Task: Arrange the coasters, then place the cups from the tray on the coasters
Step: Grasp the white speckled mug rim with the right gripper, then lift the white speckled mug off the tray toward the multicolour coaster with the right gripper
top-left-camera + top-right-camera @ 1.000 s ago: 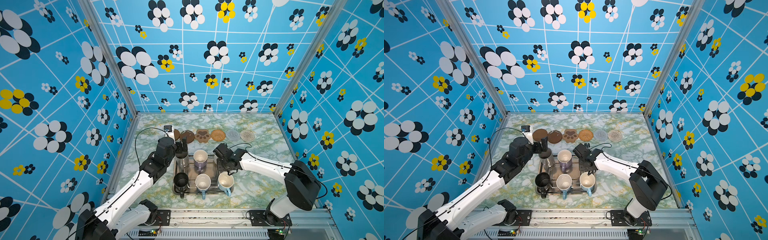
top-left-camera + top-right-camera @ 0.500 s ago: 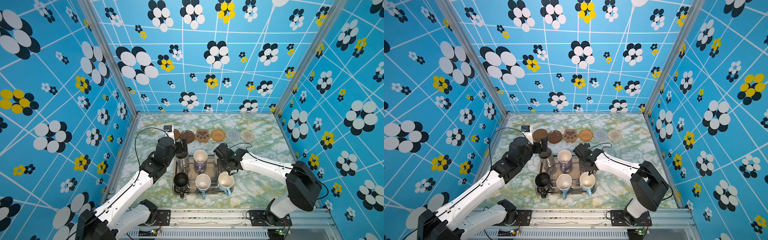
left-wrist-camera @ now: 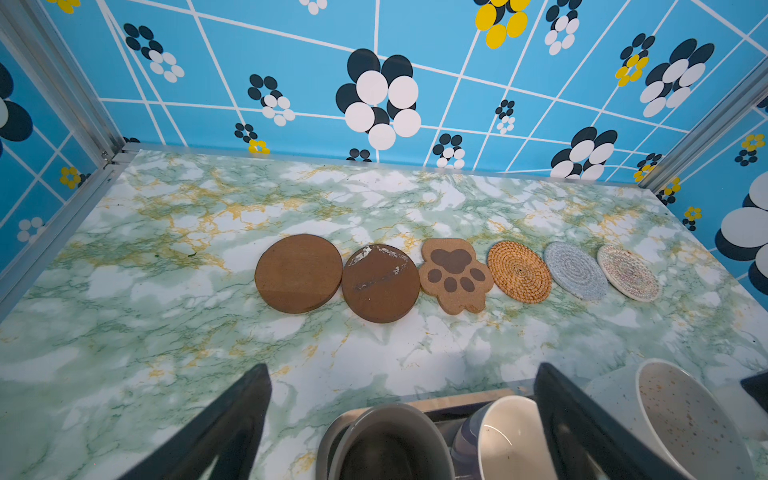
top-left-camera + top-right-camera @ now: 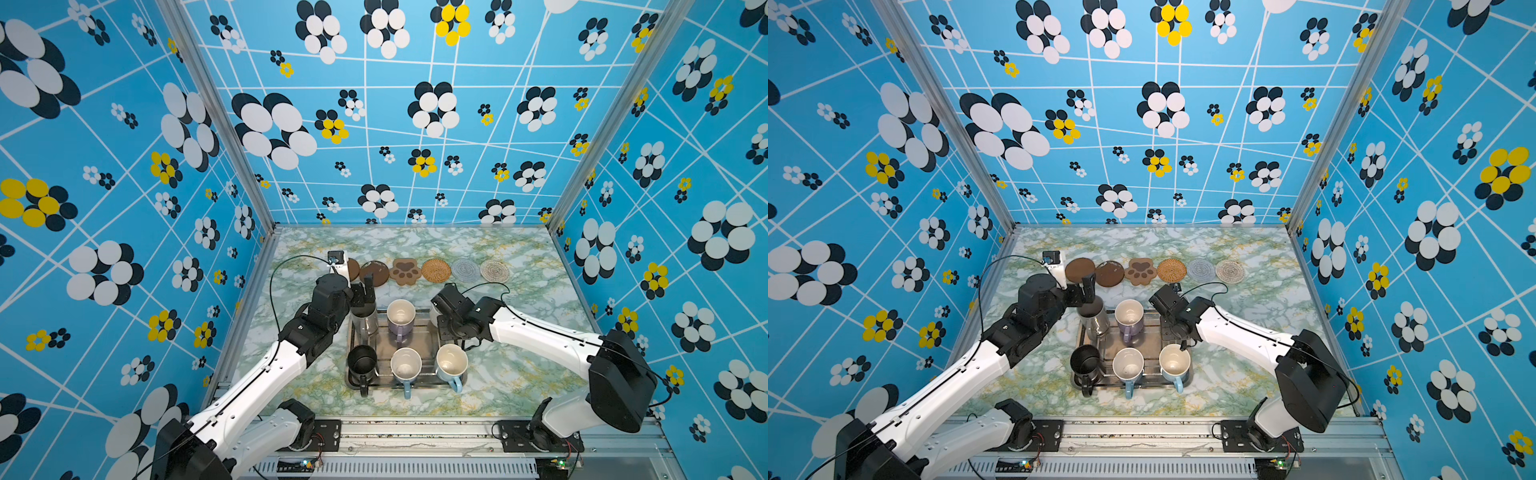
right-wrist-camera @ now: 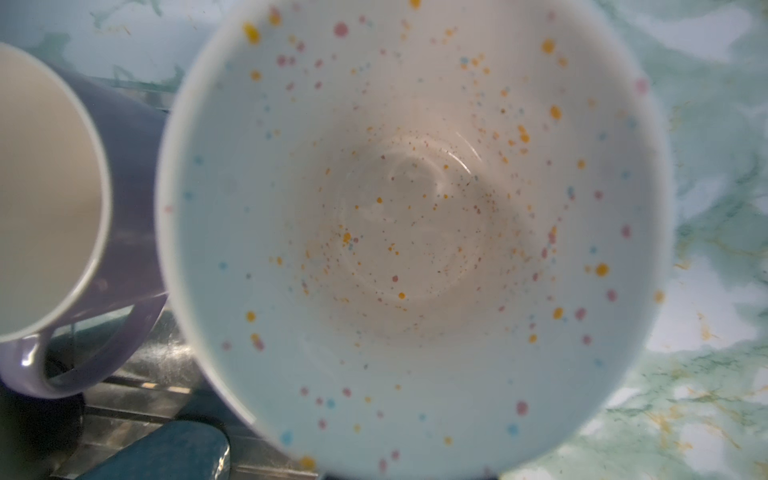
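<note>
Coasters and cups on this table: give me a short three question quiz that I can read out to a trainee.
1. How many coasters lie in the row beyond the tray?
2. True or false: the black mug stands in the tray.
3. Which cup is nearest the open left gripper? A the steel cup; B the purple mug; C a blue mug.
Key: 1 six; 2 true; 3 A.
</note>
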Tool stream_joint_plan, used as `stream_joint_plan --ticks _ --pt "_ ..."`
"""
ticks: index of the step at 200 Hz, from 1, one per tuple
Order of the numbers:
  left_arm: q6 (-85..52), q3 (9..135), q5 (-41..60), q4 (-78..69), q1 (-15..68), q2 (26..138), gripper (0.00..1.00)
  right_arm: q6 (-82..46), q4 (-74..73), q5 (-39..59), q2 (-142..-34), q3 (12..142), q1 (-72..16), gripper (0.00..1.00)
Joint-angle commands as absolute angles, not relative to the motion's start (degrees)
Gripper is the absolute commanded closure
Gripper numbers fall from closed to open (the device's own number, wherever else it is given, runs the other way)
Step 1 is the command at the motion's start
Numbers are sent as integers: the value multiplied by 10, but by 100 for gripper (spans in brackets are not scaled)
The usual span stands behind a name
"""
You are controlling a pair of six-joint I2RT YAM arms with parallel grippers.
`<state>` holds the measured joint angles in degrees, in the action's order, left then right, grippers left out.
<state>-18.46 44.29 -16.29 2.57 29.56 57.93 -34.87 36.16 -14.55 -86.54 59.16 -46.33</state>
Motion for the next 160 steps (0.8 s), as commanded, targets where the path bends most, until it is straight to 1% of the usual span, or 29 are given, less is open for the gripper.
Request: stream_joint_plan --ticks 1,45,93,114,160 --pt "-191 433 -161 17 289 577 0 -331 358 -173 -834 628 -459 100" --pt "-191 433 -161 18 288 576 0 -316 358 -165 -820 638 -443 100" --pt "-190 432 -163 19 287 577 0 -290 357 -150 -797 641 -401 100" --pt "-192 433 -162 18 287 580 0 -272 365 -147 -793 651 -378 100" --pt "-192 438 -161 21 287 590 0 -234 390 -104 -793 681 -310 100"
